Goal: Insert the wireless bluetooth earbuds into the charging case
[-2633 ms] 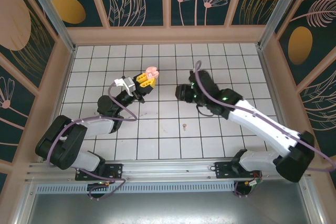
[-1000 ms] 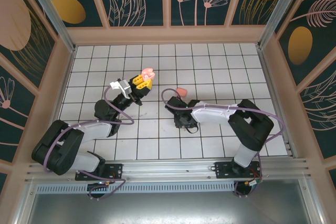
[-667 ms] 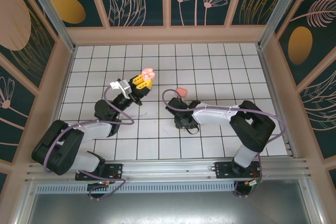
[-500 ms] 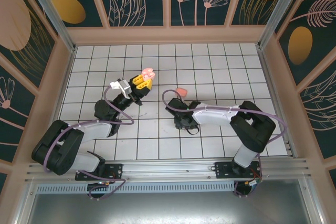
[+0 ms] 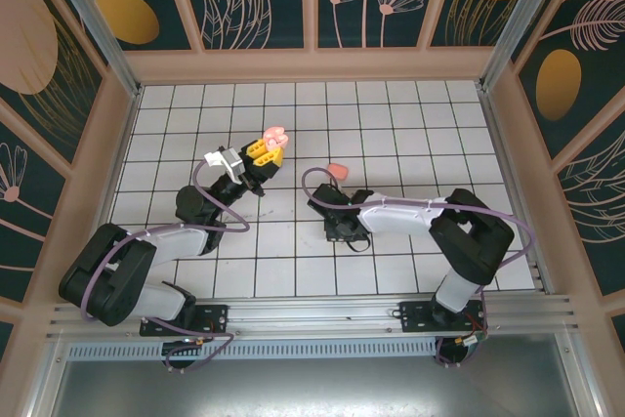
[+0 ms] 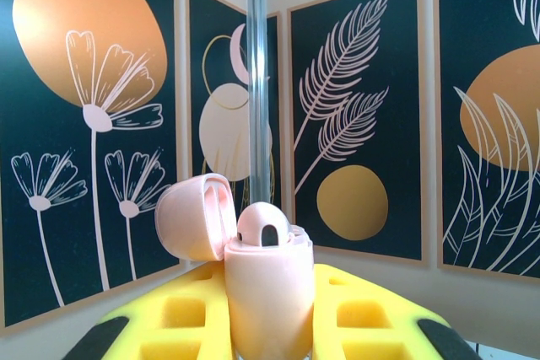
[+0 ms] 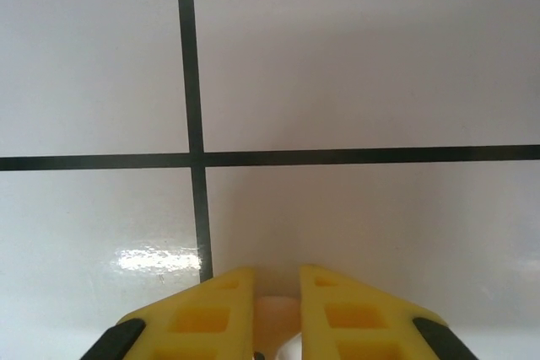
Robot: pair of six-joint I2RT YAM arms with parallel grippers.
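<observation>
One pale pink earbud [image 7: 275,314] sits between the right fingers [image 7: 207,318], low against the white tabletop [image 7: 380,56], nearer the arm bases than the charging case [image 6: 268,292] and to its right. Those fingers stand narrowly apart with the earbud filling the gap. Whether they already pinch it firmly cannot be told.

The step in hand looks to be the pick-up. To do it well, the fingers should close squarely on the bud's body, so the tiny piece neither squirts out sideways nor twists. The lift should then go straight up before any travel toward the case, with the stem kept pointing down for its socket.

The left fingers [image 6: 160,330] are clenched on the charging case, holding it upright above the tabletop with its hinged lid [image 6: 194,217] swung open to one side. A rounded pale pink piece [image 6: 263,227] stands up out of its mouth, probably an earbud seated there. The slot beside it is hidden.

A small coral-pink object [image 5: 338,170] lies on the tabletop to the right of the case. What it is cannot be told.
</observation>
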